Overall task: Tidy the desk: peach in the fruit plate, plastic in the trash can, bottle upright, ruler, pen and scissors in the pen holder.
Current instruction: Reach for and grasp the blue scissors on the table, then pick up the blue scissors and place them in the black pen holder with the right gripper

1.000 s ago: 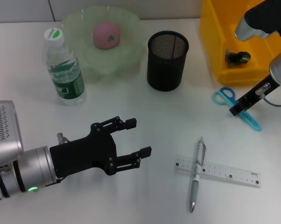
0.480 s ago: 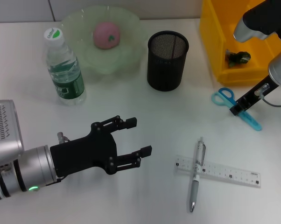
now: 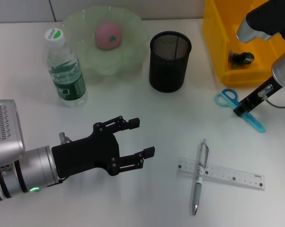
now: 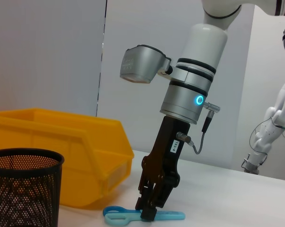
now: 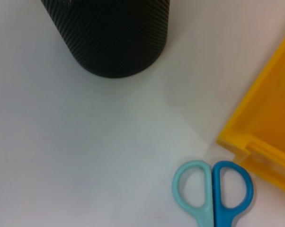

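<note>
Pincer of my right arm (image 3: 240,111) pinches the blue plastic scissors (image 3: 241,110) on the white counter (image 3: 161,118); I'd lift straight before the black mesh holder (image 3: 170,60). Left pincer (image 3: 141,138) hovers spread.

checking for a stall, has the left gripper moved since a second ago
No: the left gripper has stayed still, jaws open.
</note>
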{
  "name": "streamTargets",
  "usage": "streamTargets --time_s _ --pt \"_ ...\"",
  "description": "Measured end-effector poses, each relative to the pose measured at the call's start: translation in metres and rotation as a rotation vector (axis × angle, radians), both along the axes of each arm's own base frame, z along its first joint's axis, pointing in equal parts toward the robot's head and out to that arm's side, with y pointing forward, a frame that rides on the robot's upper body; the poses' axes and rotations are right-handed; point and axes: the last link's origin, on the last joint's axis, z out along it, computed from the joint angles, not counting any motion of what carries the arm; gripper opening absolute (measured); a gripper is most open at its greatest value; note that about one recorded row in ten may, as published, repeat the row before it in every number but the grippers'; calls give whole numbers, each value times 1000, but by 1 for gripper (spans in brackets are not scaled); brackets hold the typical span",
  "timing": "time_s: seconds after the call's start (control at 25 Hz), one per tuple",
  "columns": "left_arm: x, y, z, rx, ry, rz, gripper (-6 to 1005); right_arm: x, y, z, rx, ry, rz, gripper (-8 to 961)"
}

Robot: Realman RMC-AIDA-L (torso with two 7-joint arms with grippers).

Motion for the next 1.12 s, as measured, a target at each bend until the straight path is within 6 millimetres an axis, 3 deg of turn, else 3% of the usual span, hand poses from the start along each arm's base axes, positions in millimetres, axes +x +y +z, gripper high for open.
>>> streamTargets --time_s 1.12 --pt "1 2 1 10 -3 -2 786 -3 1 -5 -22 -23 20 232"
